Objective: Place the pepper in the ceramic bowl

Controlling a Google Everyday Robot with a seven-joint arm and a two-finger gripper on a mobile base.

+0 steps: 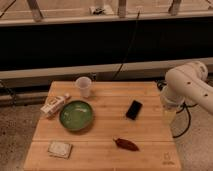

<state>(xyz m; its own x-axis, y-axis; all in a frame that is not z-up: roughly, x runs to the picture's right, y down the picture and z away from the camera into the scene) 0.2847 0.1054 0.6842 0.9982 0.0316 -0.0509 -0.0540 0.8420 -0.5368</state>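
The pepper (pixel 126 144) is small, slim and dark red. It lies on the wooden table (pixel 105 160) near the front edge, right of centre. The ceramic bowl (pixel 76 115) is round, glossy green and empty, and stands on the left half of the table, well apart from the pepper. My white arm (pixel 187 85) hangs over the table's right edge. The gripper itself shows at its end, open. Nothing is held over the table.
A clear plastic cup (pixel 84 86) stands behind the bowl. A black phone (pixel 133 109) lies between the arm and the bowl. A white carton (pixel 55 105) lies at the left edge and a small flat packet (pixel 60 149) at the front left. A black cable (pixel 127 50) hangs behind the table.
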